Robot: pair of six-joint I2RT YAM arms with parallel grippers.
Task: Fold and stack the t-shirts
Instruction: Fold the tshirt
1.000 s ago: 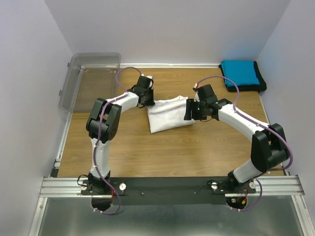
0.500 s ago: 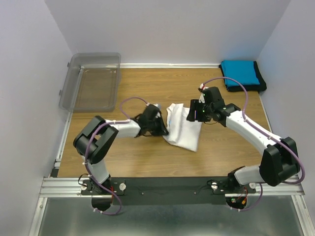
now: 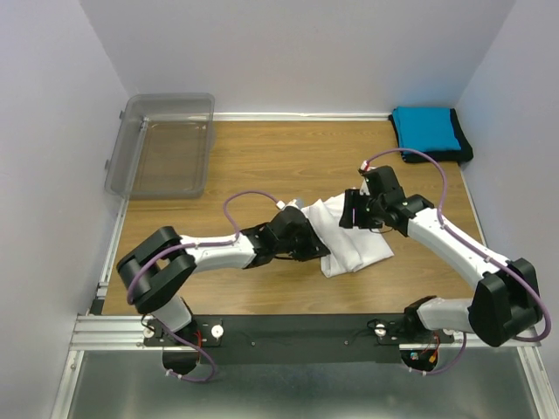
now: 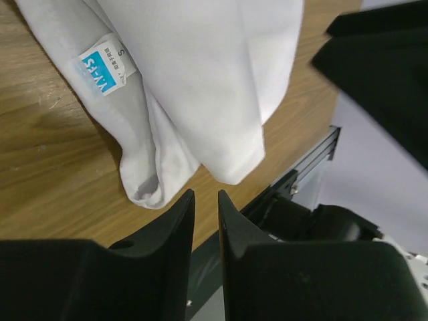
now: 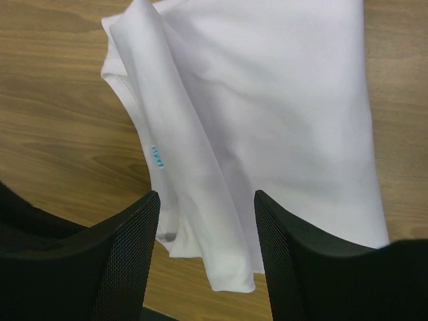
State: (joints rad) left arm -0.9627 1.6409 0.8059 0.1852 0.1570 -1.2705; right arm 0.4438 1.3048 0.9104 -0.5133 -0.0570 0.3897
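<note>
White, soft and creased, the white t-shirt [image 3: 360,246] is seen from the top bunched into a folded wedge on the wooden table [image 3: 253,166]. It's been dragged nearer the front edge since a second ago. The blue t-shirt [image 3: 425,129] is stacked on the black t-shirt [image 3: 441,160] in the far right corner.

Left wrist: the left gripper [image 4: 206,214] is held just a slit apart with nothing pinched, and an "S" can be read on the neck label [image 4: 103,63].

Right wrist: the right gripper [image 5: 207,221] is spread wide above the cloth.

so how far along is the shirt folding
Done: the blue t-shirt lies folded on the black t-shirt in the far right corner. In hand: the white t-shirt lies nearer the arms, roughly folded but rumpled. The right jaws hang open over it, and the left jaws, barely apart, are empty beside it. Left: neaten the white one and stack it on those two.
</note>
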